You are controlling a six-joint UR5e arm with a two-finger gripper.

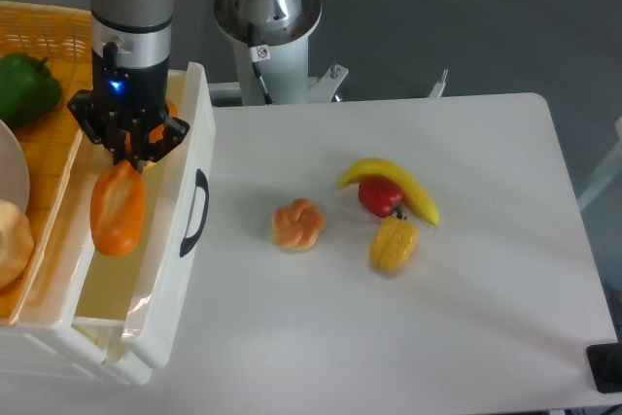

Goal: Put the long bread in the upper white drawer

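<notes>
A silver-grey cylindrical arm with a pale blue top cap (131, 7) carries a black 2-finger gripper (127, 148) showing a small blue light.

Views: we have one fixed camera, so no second view shares the scene.
Position: we look from high above the near edge of the table (486, 337), well back from it.
Facing: we look steeply down and toward the far side, where the arm's base (267, 7) stands past the table edge.
Nearness: we sit at middle range; almost the whole tabletop fits, and small items such as the bun (297, 224) show clearly.
Frame edges: the drawer (185, 269) and the basket (39, 31) are cut at the left edge, and the arm runs out at the top.
</notes>
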